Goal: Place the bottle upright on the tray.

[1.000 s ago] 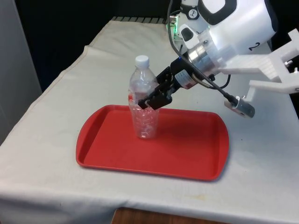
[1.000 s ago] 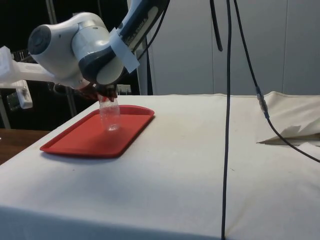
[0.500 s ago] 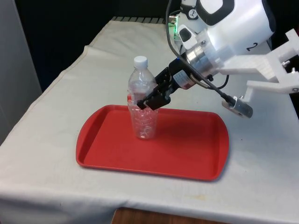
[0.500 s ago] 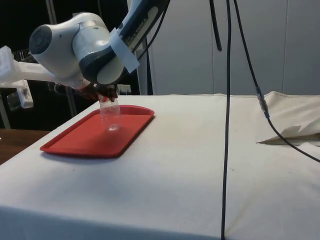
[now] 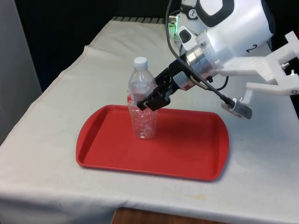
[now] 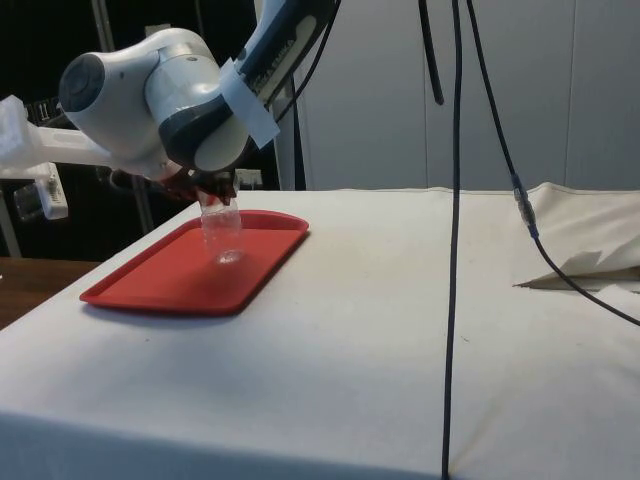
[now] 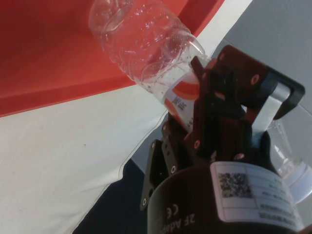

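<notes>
1. The table under its white cloth (image 5: 56,102) carries a red tray (image 5: 187,149), which lies nearer the front view's left and the table's near end; the cloth around the tray is bare, and nothing stands between the tray and the table's edges.
2. In the side view a folded rumple of cloth (image 6: 590,255) sits well apart from the tray (image 6: 150,285), and two black cables (image 6: 455,200) hang down in front of the table, crossing the picture without touching anything on it.
3. The clear plastic bottle (image 5: 142,116), white cap (image 5: 140,61) on top, stands upright on the tray, towards the tray's far-left part in the front view.
4. The black gripper (image 5: 145,103) reaches in from the front view's right and is closed on the bottle at mid-height, about where its orange-and-white label (image 7: 183,97) shows.
5. In the side view the arm's white body covers the upper bottle (image 6: 222,235), so only its lower half shows; the grasp itself is partly visible there.
6. In the wrist view the fingers (image 7: 214,122) cover much of the label.
</notes>
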`<state>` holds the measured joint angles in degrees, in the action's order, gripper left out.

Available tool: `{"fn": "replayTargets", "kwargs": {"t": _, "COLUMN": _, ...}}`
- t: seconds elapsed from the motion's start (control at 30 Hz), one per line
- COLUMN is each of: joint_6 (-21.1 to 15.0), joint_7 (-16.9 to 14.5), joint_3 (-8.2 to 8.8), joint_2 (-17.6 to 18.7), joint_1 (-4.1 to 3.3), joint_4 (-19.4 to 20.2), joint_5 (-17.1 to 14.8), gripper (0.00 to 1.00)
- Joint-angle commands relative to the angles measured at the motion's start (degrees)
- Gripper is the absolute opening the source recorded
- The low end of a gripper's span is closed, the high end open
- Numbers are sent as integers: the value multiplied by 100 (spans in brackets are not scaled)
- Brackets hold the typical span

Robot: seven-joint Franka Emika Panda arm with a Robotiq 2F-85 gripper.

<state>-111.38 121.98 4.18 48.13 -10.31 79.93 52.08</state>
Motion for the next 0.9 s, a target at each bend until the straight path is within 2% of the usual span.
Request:
{"fn": "replayTargets", "kwargs": {"t": 0.0, "joint_6": -17, "joint_7": -11, "joint_3": -17, "joint_2": 6, "joint_1": 17, "joint_4": -17, "joint_5": -17, "gripper": 5}}
{"fn": "replayTargets", "kwargs": {"t": 0.07, "joint_6": 0, "joint_7": 0, "joint_3": 0, "joint_2": 0, "joint_1": 0, "joint_4": 0, "joint_5": 0, "gripper": 12}}
{"fn": "replayTargets", "kwargs": {"t": 0.2, "joint_6": -6, "joint_7": -11, "joint_3": -17, "joint_2": 11, "joint_1": 11, "joint_4": -17, "joint_5": -11, "gripper": 39}}
{"fn": "replayTargets", "kwargs": {"t": 0.3, "joint_6": -6, "joint_7": -11, "joint_3": -17, "joint_2": 11, "joint_1": 11, "joint_4": -17, "joint_5": -11, "gripper": 63}}
{"fn": "replayTargets", "kwargs": {"t": 0.33, "joint_6": -6, "joint_7": -11, "joint_3": -17, "joint_2": 11, "joint_1": 11, "joint_4": -17, "joint_5": -11, "gripper": 77}}
{"fn": "replayTargets", "kwargs": {"t": 0.37, "joint_6": 11, "joint_7": 0, "joint_3": 0, "joint_2": 0, "joint_1": 0, "joint_4": 0, "joint_5": 6, "gripper": 85}}
{"fn": "replayTargets", "kwargs": {"t": 0.4, "joint_6": -6, "joint_7": -11, "joint_3": -17, "joint_2": 11, "joint_1": 11, "joint_4": -17, "joint_5": -11, "gripper": 85}}
{"fn": "replayTargets", "kwargs": {"t": 0.47, "joint_6": -6, "joint_7": -11, "joint_3": -11, "joint_2": 11, "joint_1": 11, "joint_4": -17, "joint_5": -11, "gripper": 98}}
{"fn": "replayTargets", "kwargs": {"t": 0.87, "joint_6": 34, "joint_7": -6, "joint_3": -11, "joint_2": 6, "joint_1": 0, "joint_4": -11, "joint_5": 6, "gripper": 100}}
